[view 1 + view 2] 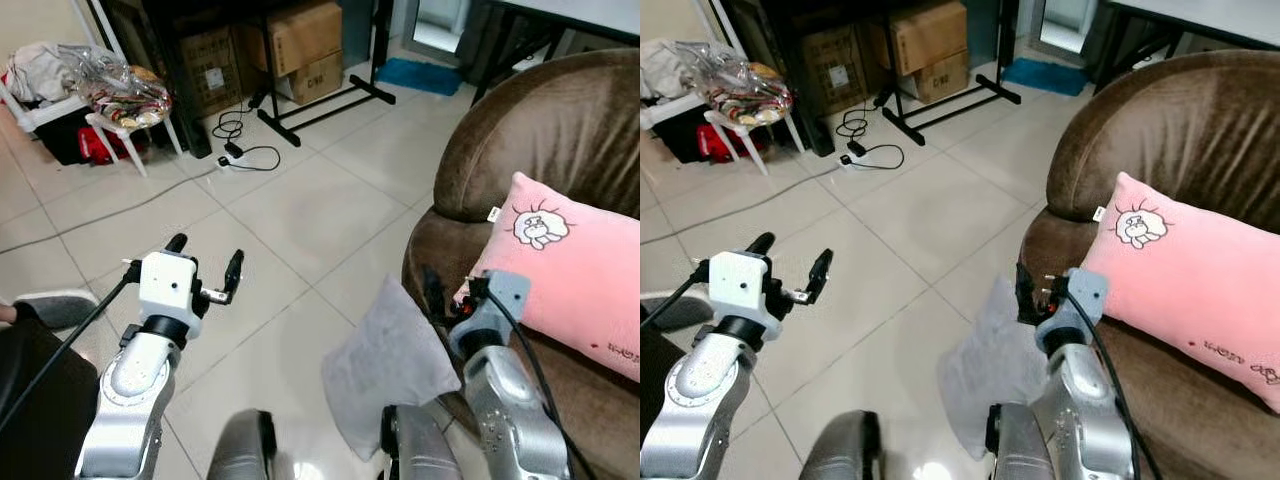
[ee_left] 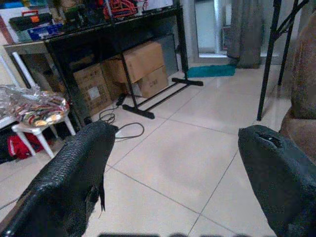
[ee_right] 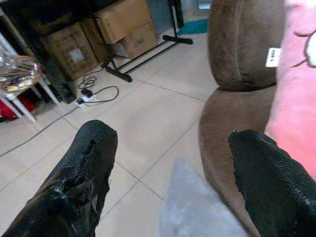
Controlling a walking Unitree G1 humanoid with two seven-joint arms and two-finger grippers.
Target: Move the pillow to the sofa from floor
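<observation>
A grey pillow (image 1: 385,365) stands on the tiled floor, leaning against the front of the brown sofa (image 1: 540,140). On the sofa seat lies a pink pillow (image 1: 575,270) with a cartoon print. My right gripper (image 1: 445,297) is open just above the grey pillow's top edge, close to the sofa front. In the right wrist view its fingers (image 3: 84,168) are spread wide, with the grey pillow (image 3: 197,212) below them and nothing between them. My left gripper (image 1: 207,255) is open over bare floor to the left, well away from the pillow.
A white plastic chair (image 1: 110,125) with a bag on it stands at the back left. Cardboard boxes (image 1: 300,35) sit under a black table, with a black stand's feet (image 1: 320,100) and a power strip with its cable (image 1: 240,155) in front. A grey slipper (image 1: 55,305) lies at the left edge.
</observation>
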